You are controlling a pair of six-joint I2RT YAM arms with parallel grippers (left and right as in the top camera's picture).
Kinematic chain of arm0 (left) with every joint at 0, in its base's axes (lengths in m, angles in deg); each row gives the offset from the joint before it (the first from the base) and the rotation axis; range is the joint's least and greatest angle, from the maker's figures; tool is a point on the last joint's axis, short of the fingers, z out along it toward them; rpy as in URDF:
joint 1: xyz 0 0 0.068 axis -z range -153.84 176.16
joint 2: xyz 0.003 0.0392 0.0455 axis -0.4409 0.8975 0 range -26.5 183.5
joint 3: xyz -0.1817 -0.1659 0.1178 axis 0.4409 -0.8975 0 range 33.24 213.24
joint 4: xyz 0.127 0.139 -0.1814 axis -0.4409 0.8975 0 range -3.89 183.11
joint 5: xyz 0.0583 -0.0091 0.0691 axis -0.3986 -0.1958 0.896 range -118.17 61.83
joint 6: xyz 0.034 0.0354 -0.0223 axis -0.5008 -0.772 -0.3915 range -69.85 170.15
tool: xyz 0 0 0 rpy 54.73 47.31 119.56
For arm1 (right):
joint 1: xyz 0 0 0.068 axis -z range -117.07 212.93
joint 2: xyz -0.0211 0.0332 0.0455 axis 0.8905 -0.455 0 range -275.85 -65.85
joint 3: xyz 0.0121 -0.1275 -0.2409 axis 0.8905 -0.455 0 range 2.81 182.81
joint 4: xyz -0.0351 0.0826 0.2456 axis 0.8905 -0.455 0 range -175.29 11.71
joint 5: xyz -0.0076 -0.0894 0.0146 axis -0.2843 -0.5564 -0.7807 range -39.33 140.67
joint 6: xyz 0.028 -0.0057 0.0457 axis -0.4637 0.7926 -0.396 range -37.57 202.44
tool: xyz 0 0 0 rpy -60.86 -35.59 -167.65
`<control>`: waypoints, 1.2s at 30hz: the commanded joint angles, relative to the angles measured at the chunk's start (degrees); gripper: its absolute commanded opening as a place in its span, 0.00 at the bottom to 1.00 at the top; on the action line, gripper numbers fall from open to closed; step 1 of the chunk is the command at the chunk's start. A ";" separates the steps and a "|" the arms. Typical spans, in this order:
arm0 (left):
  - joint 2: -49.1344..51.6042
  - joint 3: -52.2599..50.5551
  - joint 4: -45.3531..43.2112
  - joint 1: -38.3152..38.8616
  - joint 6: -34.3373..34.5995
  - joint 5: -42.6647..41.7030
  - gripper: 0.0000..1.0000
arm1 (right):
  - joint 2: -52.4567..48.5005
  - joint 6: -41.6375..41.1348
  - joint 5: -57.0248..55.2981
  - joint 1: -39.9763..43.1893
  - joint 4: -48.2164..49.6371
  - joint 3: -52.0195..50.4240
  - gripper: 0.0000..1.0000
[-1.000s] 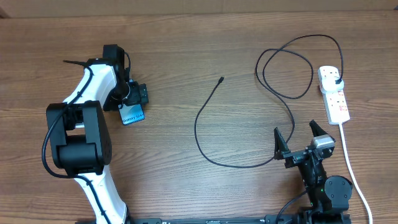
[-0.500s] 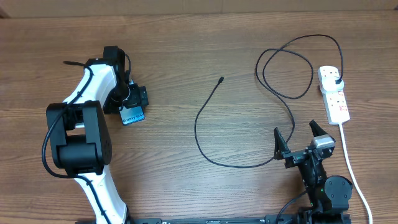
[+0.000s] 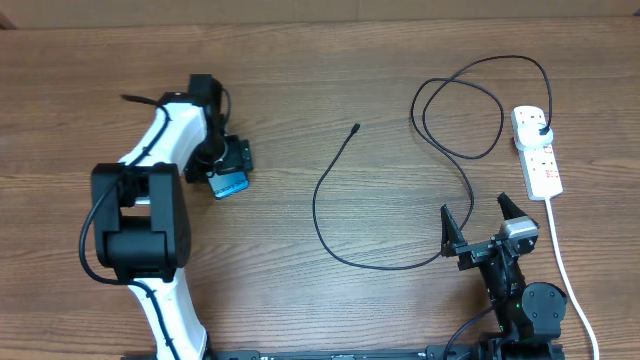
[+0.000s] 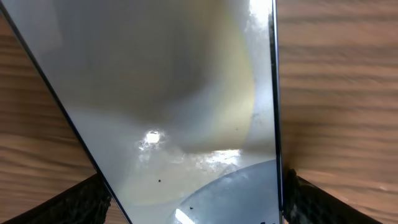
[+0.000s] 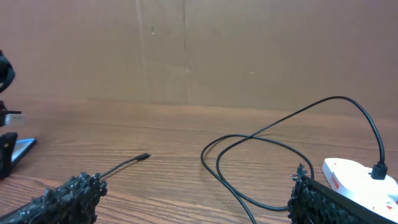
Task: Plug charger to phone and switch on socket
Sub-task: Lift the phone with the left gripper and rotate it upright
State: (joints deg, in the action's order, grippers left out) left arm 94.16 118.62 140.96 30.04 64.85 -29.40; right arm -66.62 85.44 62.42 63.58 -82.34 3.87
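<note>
My left gripper is shut on the phone, whose blue screen end sticks out below the jaws at the left of the table. In the left wrist view the phone's glossy face fills the frame between the two fingers. The charger is a black cable looping across the table, its connector tip lying free at mid table and its plug in the socket, a white power strip at the right. My right gripper is open and empty, near the front edge, right of the cable's lower loop.
The socket's thick white cord runs down the right side past my right arm. A cardboard wall stands behind the table's far edge. In the right wrist view the connector tip and the socket show ahead.
My left gripper has moved right and slightly toward the front, carrying the phone with it toward the cable. The right arm and cable have not moved.
</note>
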 commanded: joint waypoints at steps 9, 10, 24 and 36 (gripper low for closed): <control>0.96 0.96 0.70 3.76 2.27 -1.09 0.86 | 0.55 -0.22 -0.15 -0.44 0.31 -0.61 1.00; 0.96 0.96 0.28 3.76 2.27 -1.07 0.86 | 0.55 -0.22 -0.15 -0.44 0.31 -0.61 1.00; 1.70 0.96 -7.80 3.15 4.87 4.20 0.98 | 0.55 -0.22 -0.17 -0.44 0.33 -0.61 1.00; 4.48 0.98 -6.78 2.80 5.07 1.75 0.82 | 0.55 -0.22 -0.15 -0.44 0.31 -0.61 1.00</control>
State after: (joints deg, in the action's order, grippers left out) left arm 95.47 119.87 134.27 33.26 69.22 -25.80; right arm -66.62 85.42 62.44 63.58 -82.32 3.87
